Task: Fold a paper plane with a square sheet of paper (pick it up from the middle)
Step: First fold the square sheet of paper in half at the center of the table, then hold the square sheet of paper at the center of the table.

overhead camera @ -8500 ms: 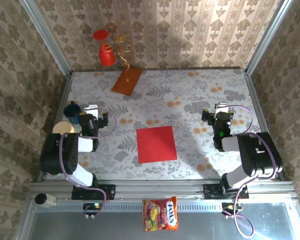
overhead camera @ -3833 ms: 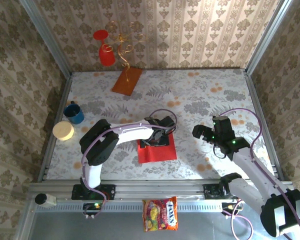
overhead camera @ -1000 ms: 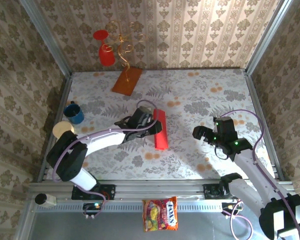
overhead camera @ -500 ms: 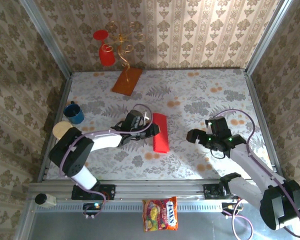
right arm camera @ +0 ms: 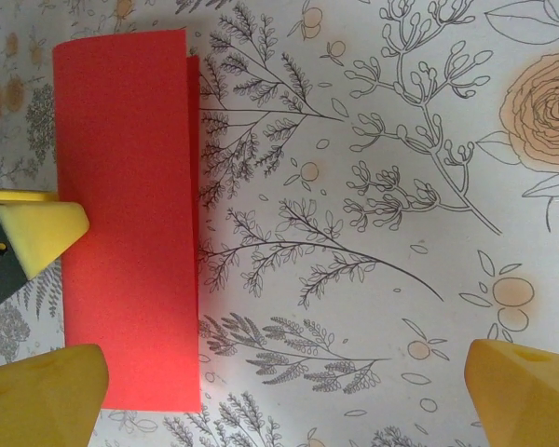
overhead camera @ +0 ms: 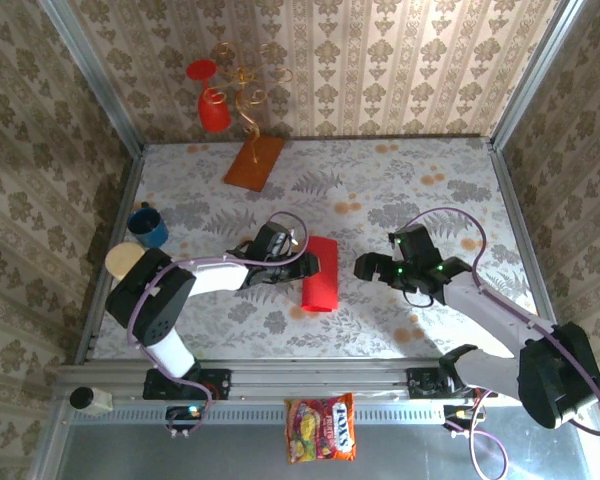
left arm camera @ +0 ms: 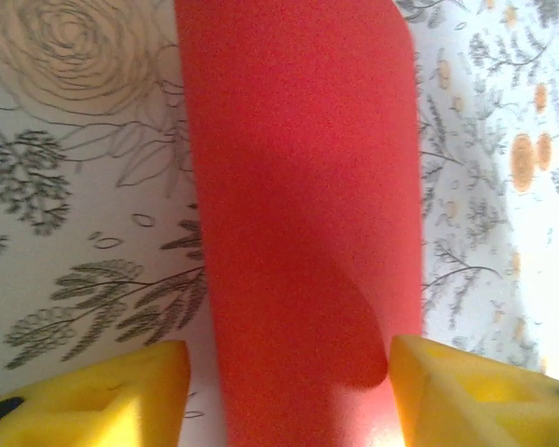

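Square sheet of paper (overhead camera: 320, 275): lies flat near the middle of the floral table (overhead camera: 430, 200), folded in half into a narrow red strip running near to far.

Edges, right wrist view (right arm camera: 126, 186):
- The top layer stops short of the lower one, which shows as a thin red margin along the long edge facing the right arm.
- The opposite long edge, facing the left arm, is the fold.

Left wrist view (left arm camera: 298, 186): one far corner looks rounded, and a curved shadow crosses the part nearest the fingers.

Left gripper (overhead camera: 303, 268): sits at the fold side, about mid-length.
- The jaws stand apart, released, with nothing pinched between them.
- The yellow foam fingertips (left arm camera: 102, 391) sit to either side of the strip's width.
- One pad (right arm camera: 39, 233) overlaps the folded edge in the right wrist view; whether it touches cannot be told.

Right gripper (overhead camera: 364, 268): just right of the sheet and apart from it.
- The jaws are spread wide and grasp nothing.
- One fingertip (right arm camera: 37, 396) is by one end of the strip; the other is over bare cloth.

Room:
- Bare cloth lies right of and beyond the sheet.
- The blue mug (overhead camera: 148, 226) and yellow cup (overhead camera: 127, 260) stand at the left edge, well apart from the sheet.
- The orange-brown board (overhead camera: 254, 162) lies at the far edge, with the red goblet (overhead camera: 212, 105) beyond it.
- The candy bag (overhead camera: 321, 428) lies off the cloth, by the arm bases.
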